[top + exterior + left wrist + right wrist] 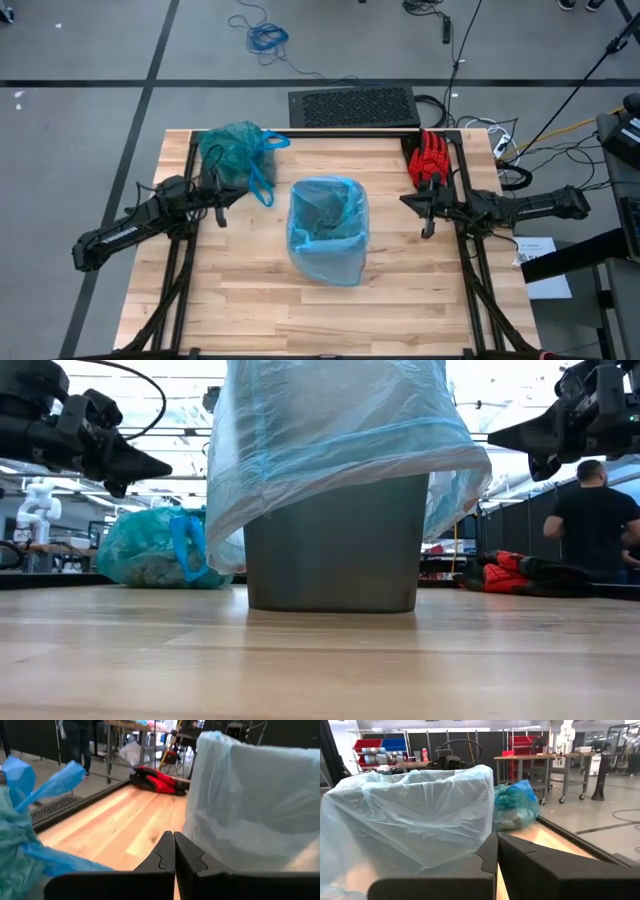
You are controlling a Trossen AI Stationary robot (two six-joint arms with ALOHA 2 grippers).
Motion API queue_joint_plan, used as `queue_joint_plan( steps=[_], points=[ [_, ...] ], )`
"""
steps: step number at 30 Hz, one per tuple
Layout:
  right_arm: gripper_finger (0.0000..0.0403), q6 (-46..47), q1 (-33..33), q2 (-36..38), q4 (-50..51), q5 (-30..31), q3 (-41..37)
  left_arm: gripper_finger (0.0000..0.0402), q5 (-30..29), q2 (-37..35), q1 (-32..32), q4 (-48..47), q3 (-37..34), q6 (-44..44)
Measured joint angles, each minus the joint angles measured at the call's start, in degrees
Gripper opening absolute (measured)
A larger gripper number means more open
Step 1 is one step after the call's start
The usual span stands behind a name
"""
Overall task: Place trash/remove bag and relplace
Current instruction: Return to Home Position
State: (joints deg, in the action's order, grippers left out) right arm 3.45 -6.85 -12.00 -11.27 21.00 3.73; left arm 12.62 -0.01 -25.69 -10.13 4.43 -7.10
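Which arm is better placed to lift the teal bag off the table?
Probably left: the left gripper hovers beside the teal bag; the right gripper is beyond the bin.

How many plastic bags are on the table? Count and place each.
2. A pale sky-blue plastic bag lines the dark bin at centre; a dark teal-green plastic bag with blue handles lies far left.

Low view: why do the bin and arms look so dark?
Low view: bright room lights behind backlight the bin, left gripper and right gripper into dark shapes. High view: even overhead light, hardly any shadow on the table.
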Motion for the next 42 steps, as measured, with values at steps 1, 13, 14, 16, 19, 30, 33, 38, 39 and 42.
queue_joint_plan(
  steps=[1, 13, 14, 16, 19, 30, 33, 38, 39, 42],
  points=[
    [0.0000, -0.5, 0.0, 0.0, 0.1, 0.1, 0.0, 0.0000, 0.0, 0.0, 0.0, -0.1, -0.2, 0.0],
    [0.0000, 1.0, 0.0, -0.1, 0.4, -0.1, 0.0, 0.0000, -1.1, 0.2, 0.0, 0.2, -0.2, -2.9],
    [0.0000, 2.4, 0.0, -0.1, 0.4, -0.1, 0.0, 0.0000, -1.1, 0.2, 0.0, 0.2, -0.2, -2.9],
    [0.0000, 4.9, 0.0, -0.1, 0.4, -0.1, 0.0, 0.0000, -1.1, 0.2, 0.0, 0.2, -0.2, -2.9],
    [0.0000, 6.2, 0.0, -0.1, 0.4, -0.1, 0.0, 0.0000, -1.1, 0.2, 0.0, 0.2, -0.2, -2.9],
    [0.0000, 6.4, 0.0, -0.1, 0.4, -0.1, 0.0, 0.0000, -1.1, 0.2, 0.0, 0.2, -0.2, -3.0],
    [0.0000, 6.4, 0.0, -0.1, 0.4, -0.1, 0.0, 0.0000, -1.1, 0.2, 0.0, 0.2, -0.2, -3.0],
    [0.0000, 6.4, 0.0, -0.1, 0.4, -0.1, 0.0, 0.0000, -1.1, 0.2, 0.0, 0.2, -0.2, -3.0],
    [0.0000, 6.4, 0.0, -0.1, 0.4, -0.1, 0.0, 0.0000, -1.1, 0.2, 0.0, 0.2, -0.2, -3.0],
    [0.0000, 6.4, 0.0, -0.1, 0.4, -0.1, 0.0, 0.0000, -1.1, 0.2, 0.0, 0.2, -0.2, -3.0]
  ],
)
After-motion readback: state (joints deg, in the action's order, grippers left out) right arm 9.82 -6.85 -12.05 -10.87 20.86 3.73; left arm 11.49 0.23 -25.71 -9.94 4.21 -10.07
